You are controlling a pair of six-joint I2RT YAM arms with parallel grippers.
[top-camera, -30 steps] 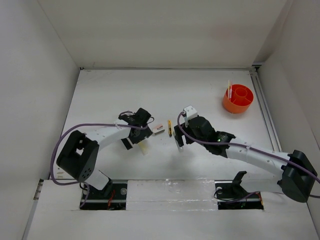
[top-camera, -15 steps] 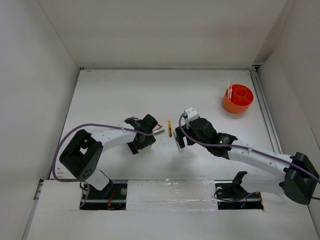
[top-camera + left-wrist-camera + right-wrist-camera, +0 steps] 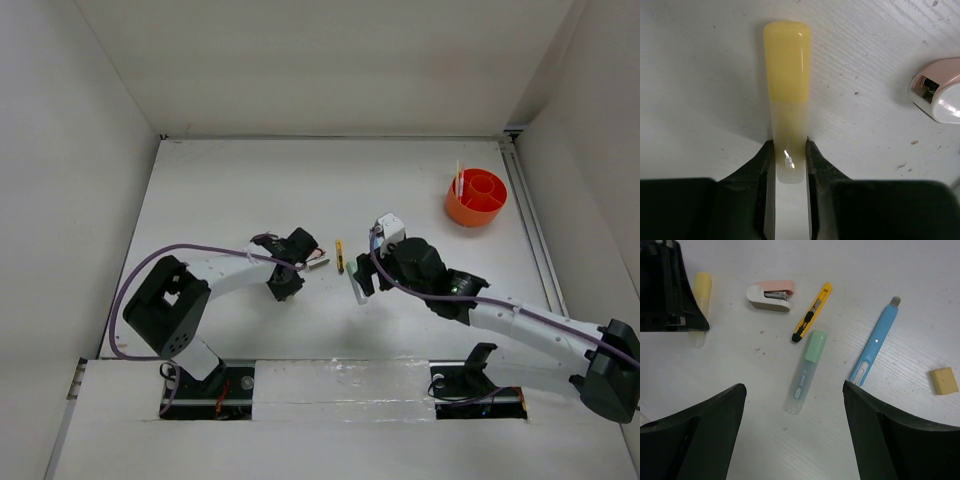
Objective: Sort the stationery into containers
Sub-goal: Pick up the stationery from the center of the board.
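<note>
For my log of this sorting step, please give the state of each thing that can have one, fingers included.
Left gripper: fingers shut on the yellow highlighter.
Right gripper: fingers open, empty.
Yellow highlighter: capped, on the table.
Green highlighter: capped, lying flat.
Stapler: closed.
Utility knife: no blade showing.
Orange cup: upright, thin stick standing in it.

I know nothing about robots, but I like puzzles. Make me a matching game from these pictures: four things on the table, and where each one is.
Things:
1. yellow marker
2. orange cup
3. tan cube
4. pale green marker

Places:
A. by the tip of the yellow-black cutter, left of the blue pen
B. far right part of the table
C. gripped by the left tool
D. on its own, right of the blue pen

Pairs: 1-C, 2-B, 3-D, 4-A.
</note>
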